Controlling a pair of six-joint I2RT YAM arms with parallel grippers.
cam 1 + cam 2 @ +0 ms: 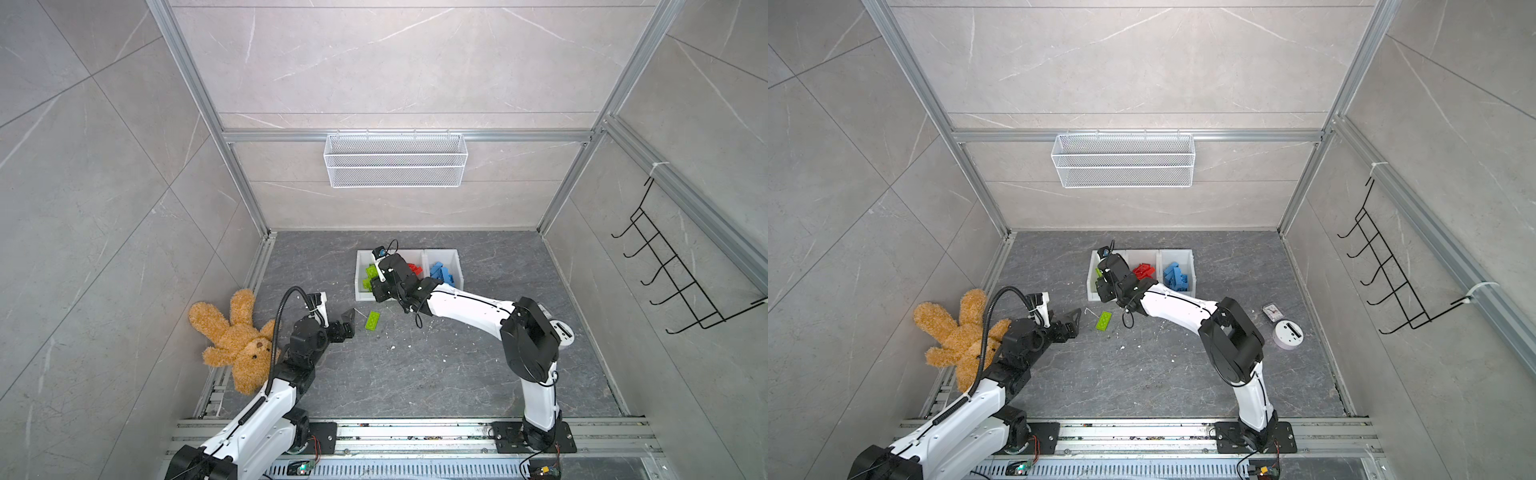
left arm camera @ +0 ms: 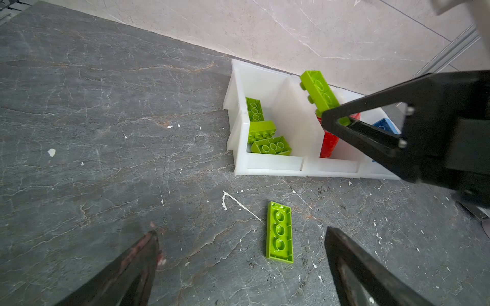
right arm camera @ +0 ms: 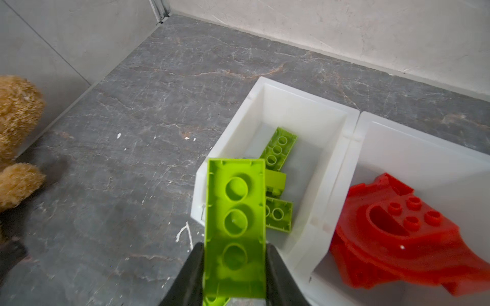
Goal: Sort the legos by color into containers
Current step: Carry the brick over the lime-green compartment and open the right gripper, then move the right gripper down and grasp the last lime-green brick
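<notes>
Right hand (image 3: 234,247) clamps a green brick (image 3: 234,206) by its long sides, green bin (image 3: 305,106) just below.
Judged light, stiff, slick: flat sides suit best. Left hand (image 2: 241,231) wide open, empty, a loose brick (image 2: 279,233) just ahead on the worktop (image 2: 106,132).

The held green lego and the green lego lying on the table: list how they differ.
The held lego is clamped in the right gripper; the table lego lies free, touched by nothing. The held lego hangs tilted over the containers; the table lego lies flat in front of them. Both are lime green and rectangular, and both show three round sockets on the hollow underside.
</notes>
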